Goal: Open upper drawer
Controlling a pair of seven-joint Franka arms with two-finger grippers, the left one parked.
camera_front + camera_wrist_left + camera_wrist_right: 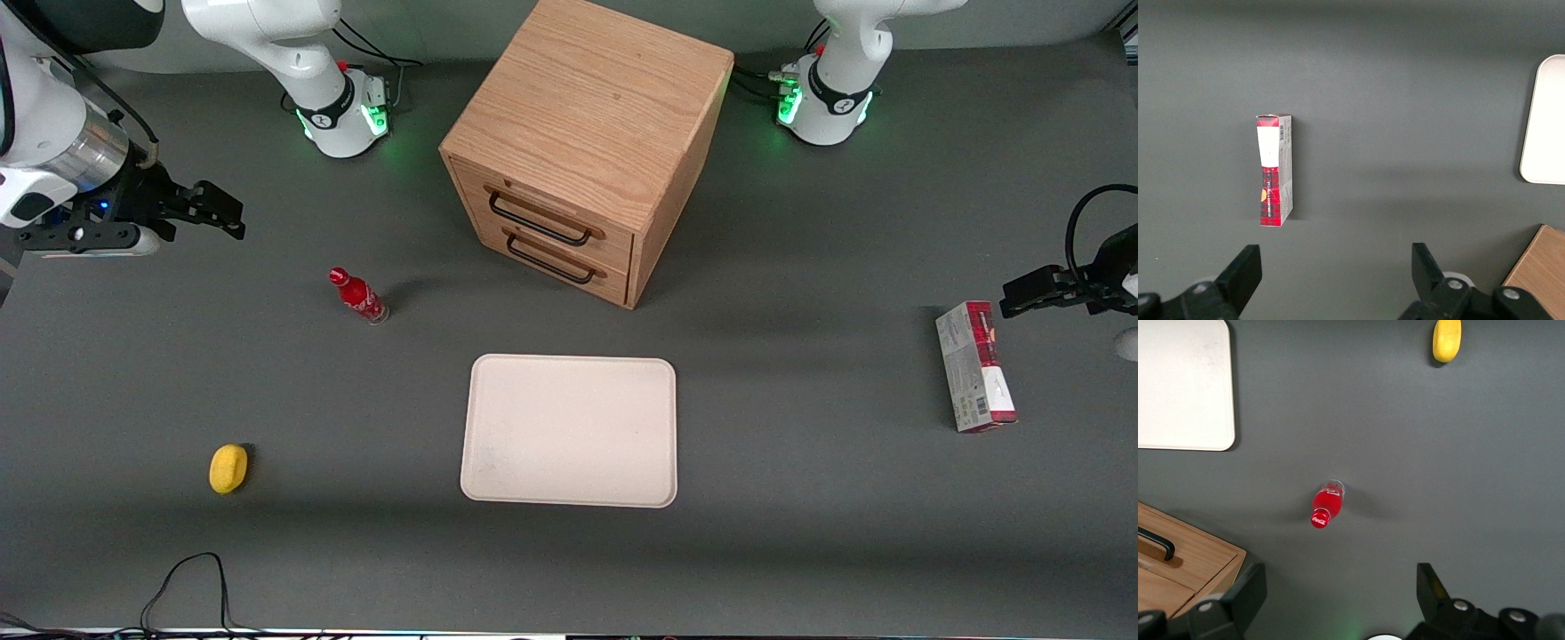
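Jaws spread wide, holding nothing: your gripper (227, 212) hangs above desk (800, 498) at working arm's end, well apart from cabinet (587, 133). Upper drawer (544, 216) shut, flush with cabinet front, black handle (539, 223) untouched, lower drawer (553, 256) just beneath. You see red bottle (1325, 505) upright between gripper and cabinet, cream tray (570, 430) nearer front camera, yellow lemon (228, 468) near desk edge.

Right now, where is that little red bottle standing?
The red bottle stands upright on the table, toward the working arm's end, beside the wooden cabinet and farther from the front camera than the yellow lemon. The open gripper hovers above the table nearby.
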